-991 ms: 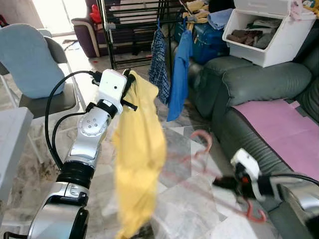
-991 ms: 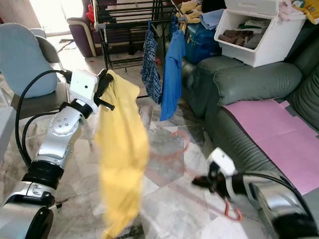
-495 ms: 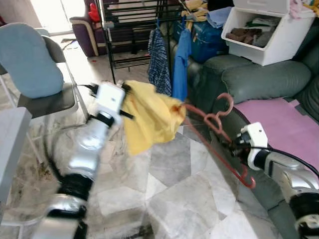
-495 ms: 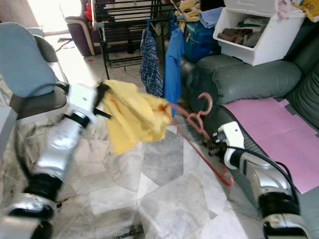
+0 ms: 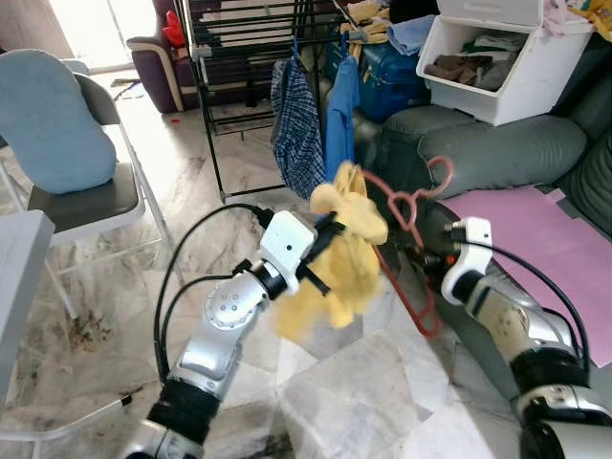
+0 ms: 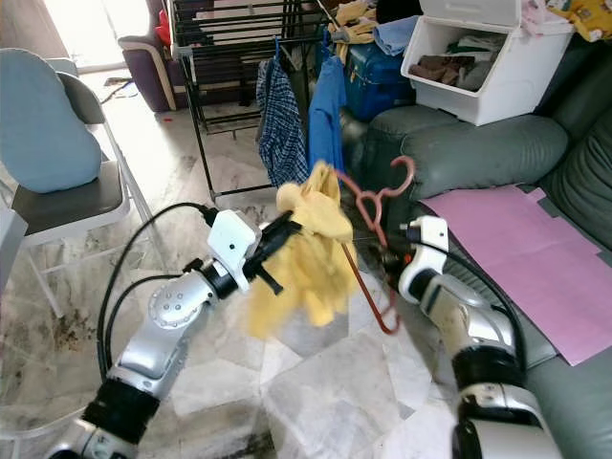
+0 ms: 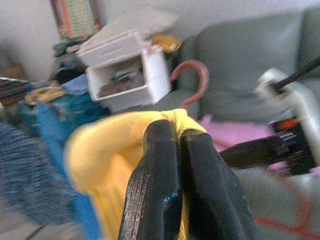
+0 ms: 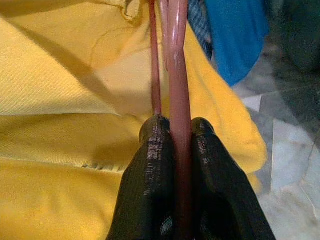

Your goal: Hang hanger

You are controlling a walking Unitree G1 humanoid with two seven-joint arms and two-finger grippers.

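Presently, by size:
Sofa point(image 5: 497, 153): grey, on the robot's right; a pink sheet point(image 5: 535, 239) lies on its seat.
Drying rack point(image 5: 249, 57): black, ahead of the robot; a checked shirt point(image 5: 292, 124) and a blue garment point(image 5: 339, 120) hang from it; the free rails look like the place for the hook.
White bin point(image 5: 497, 57): open-fronted, resting at the sofa's far armrest; folded dark clothes lie inside; beside it, piled clothes whose support is hidden.
Yellow garment point(image 5: 339, 258): held up in mid-air between the arms, near the rack; soft, light and floppy, so likely to swing and slide; best gripped at a bunched fold.
Hanger point(image 5: 411, 220): reddish, thin and stiff, likely light and smooth; it runs into the garment, hook point(image 5: 435, 177) uppermost; best held on the bar.
Left gripper point(image 7: 172, 165): fingers pressed together on a fold of the yellow garment.
Right gripper point(image 8: 175, 165): fingers clamped narrowly on the hanger's bar.
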